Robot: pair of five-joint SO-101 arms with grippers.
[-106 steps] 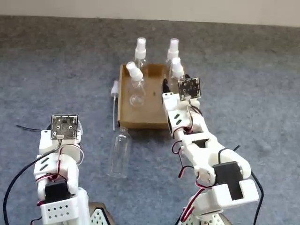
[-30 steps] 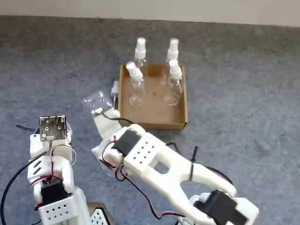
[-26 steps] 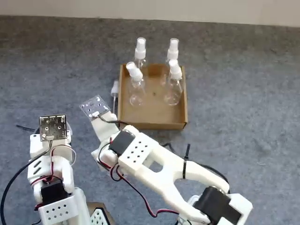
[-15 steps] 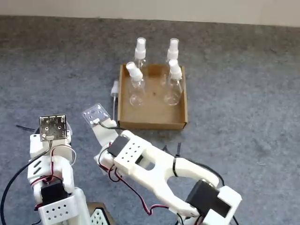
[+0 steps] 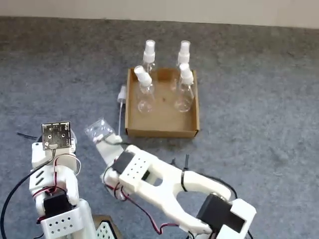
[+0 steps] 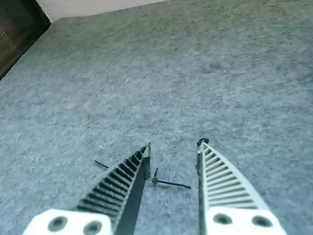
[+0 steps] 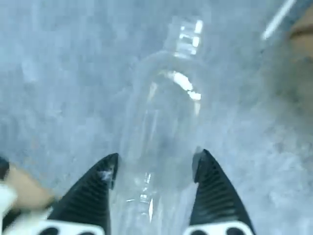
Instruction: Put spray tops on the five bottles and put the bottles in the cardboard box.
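High view: four capped bottles at the box, the fifth lying under the right arm.
A cardboard box [image 5: 162,131] is set on grey carpet [image 5: 259,99]. Of the capped bottles [image 5: 144,97], all four are stood inside it, two of them by its far wall. The fifth bottle [image 7: 161,117], clear and uncapped, is laid on its side near the box, clamped between the jaws of the right gripper [image 7: 156,155]. A loose spray top [image 5: 121,95] is laid beside the box's wall. The left gripper [image 6: 174,144] is held parted over bare carpet. The fifth bottle is judged light, thin-walled, slick and prone to roll; it is best taken gently across mid-body.
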